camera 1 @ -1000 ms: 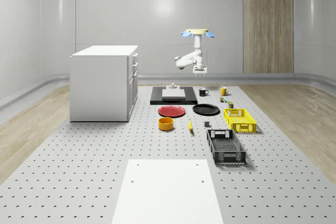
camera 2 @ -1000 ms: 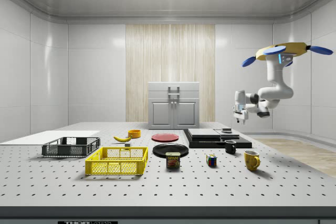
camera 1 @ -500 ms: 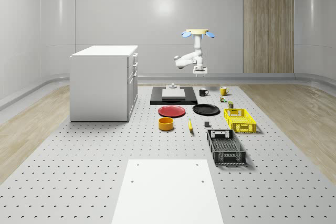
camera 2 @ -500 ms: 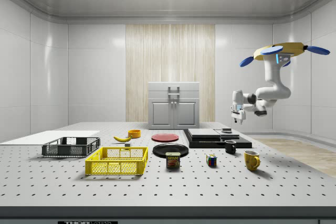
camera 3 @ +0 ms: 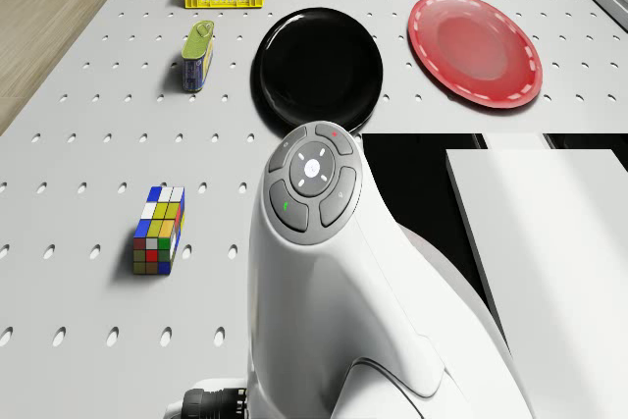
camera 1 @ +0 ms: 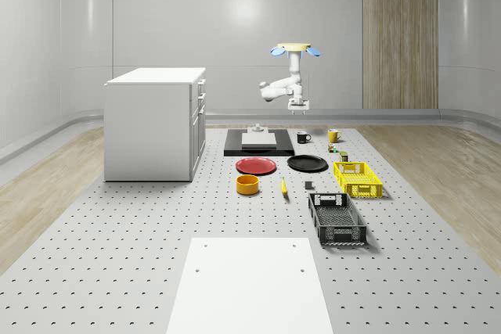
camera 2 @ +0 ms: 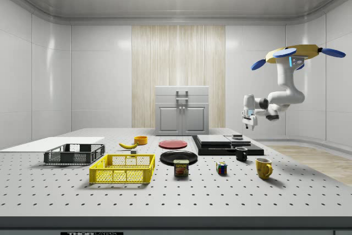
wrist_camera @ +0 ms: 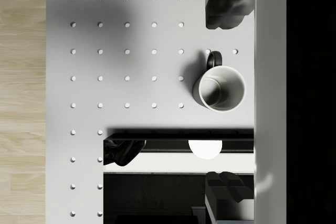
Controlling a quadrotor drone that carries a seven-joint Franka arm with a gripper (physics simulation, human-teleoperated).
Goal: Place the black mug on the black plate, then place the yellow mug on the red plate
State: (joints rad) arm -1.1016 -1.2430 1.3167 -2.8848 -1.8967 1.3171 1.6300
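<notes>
Hovering drone [camera 2: 300, 54] above pegboard table [camera 1: 117, 271], end effector [camera 2: 246, 126] over black mug [camera 2: 241, 154].

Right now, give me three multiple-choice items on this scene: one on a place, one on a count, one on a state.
1. Where does the black mug stand?
A. on the black plate
B. on the table beside the black platform
C. in the yellow crate

2. How many plates lie on the table?
A. one
B. two
C. four

3. How does the black mug stand?
A. upright, opening up
B. tipped on its side
C. upside down

Answers:
1 B: the side view shows it on the table beside the black platform, below the gripper of the hovering drone.
2 B: a black plate and a red plate.
3 A: the wrist view looks into its open top.
</notes>
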